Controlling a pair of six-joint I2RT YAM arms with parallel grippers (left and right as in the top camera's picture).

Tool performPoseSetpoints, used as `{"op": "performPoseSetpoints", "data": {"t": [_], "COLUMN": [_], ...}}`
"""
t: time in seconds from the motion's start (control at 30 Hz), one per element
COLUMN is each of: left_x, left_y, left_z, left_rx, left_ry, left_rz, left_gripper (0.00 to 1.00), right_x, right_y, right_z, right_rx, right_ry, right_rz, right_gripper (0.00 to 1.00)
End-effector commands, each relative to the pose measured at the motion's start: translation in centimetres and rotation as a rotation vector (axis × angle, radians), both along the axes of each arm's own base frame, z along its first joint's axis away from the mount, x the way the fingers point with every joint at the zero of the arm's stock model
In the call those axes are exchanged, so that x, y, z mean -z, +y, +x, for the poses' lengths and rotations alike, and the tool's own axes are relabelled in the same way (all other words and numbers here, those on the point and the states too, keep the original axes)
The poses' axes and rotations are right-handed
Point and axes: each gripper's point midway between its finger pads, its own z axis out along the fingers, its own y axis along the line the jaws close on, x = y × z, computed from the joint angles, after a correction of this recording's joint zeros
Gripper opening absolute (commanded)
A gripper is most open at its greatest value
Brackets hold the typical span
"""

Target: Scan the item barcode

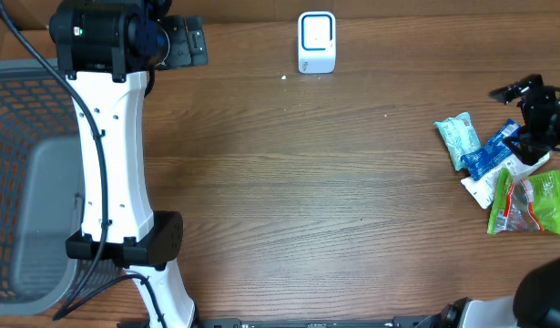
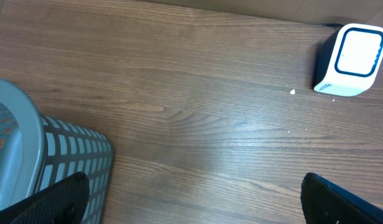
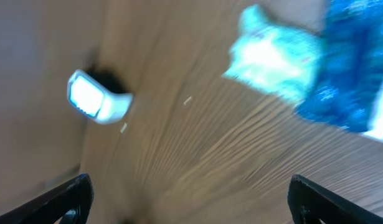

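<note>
The white barcode scanner [image 1: 316, 42] stands at the table's far edge, also visible in the left wrist view as the scanner [image 2: 350, 59] and, blurred, in the right wrist view as the scanner [image 3: 94, 99]. The items lie in a pile at the right: a teal packet [image 1: 458, 137], a blue packet [image 1: 489, 153] and a green packet [image 1: 532, 202]. My right gripper [image 1: 518, 114] hovers over this pile, open with nothing between its fingers [image 3: 60, 202]. The teal packet [image 3: 275, 56] and blue packet [image 3: 350, 68] lie ahead of it. My left gripper [image 1: 187, 41] is open and empty, far left of the scanner.
A grey mesh basket [image 1: 25, 182] stands at the left edge, and its corner [image 2: 60, 155] shows under my left fingers [image 2: 54, 199]. A white packet [image 1: 480, 189] lies beneath the blue one. Bare wood runs between the scanner and the pile.
</note>
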Motion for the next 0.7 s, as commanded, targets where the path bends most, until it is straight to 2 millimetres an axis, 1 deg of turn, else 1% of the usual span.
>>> {"op": "performPoseSetpoints", "data": {"t": [0.0, 0.03, 0.1, 0.17, 0.27, 0.33, 0.43, 0.53, 0.57, 0.67], "left_x": [-0.3, -0.3, -0.3, -0.3, -0.3, -0.3, -0.3, -0.3, -0.3, -0.3], "left_y": [0.0, 0.0, 0.0, 0.0, 0.0, 0.0, 0.0, 0.0, 0.0, 0.0], "left_z": [0.0, 0.0, 0.0, 0.0, 0.0, 0.0, 0.0, 0.0, 0.0, 0.0], "left_rx": [0.015, 0.015, 0.015, 0.015, 0.015, 0.015, 0.015, 0.015, 0.015, 0.015], "left_ry": [-0.008, -0.008, -0.008, -0.007, -0.008, -0.008, -0.007, -0.007, -0.007, -0.007], "left_rz": [0.012, 0.012, 0.012, 0.012, 0.012, 0.012, 0.012, 0.012, 0.012, 0.012], "left_gripper": [1.00, 1.00, 1.00, 0.99, 1.00, 1.00, 1.00, 1.00, 1.00, 1.00], "right_x": [-9.0, -10.0, -12.2, -13.3, -14.6, -15.4, -16.6, -16.2, -16.0, -15.8], "right_y": [5.7, 6.7, 9.6, 11.4, 13.8, 14.6, 14.8, 13.4, 13.4, 12.7], "right_z": [-1.9, -2.8, -5.7, -8.6, -12.7, -14.6, -16.5, -17.1, -17.3, -17.0], "right_rx": [-0.324, -0.375, -0.506, -0.544, -0.603, -0.622, -0.614, -0.564, -0.565, -0.558], "right_ry": [-0.338, -0.371, -0.453, -0.462, -0.493, -0.525, -0.584, -0.550, -0.542, -0.532], "right_rz": [-0.094, -0.127, -0.215, -0.268, -0.281, -0.291, -0.341, -0.429, -0.428, -0.477], "right_gripper": [1.00, 1.00, 1.00, 1.00, 1.00, 1.00, 1.00, 1.00, 1.00, 1.00]}}
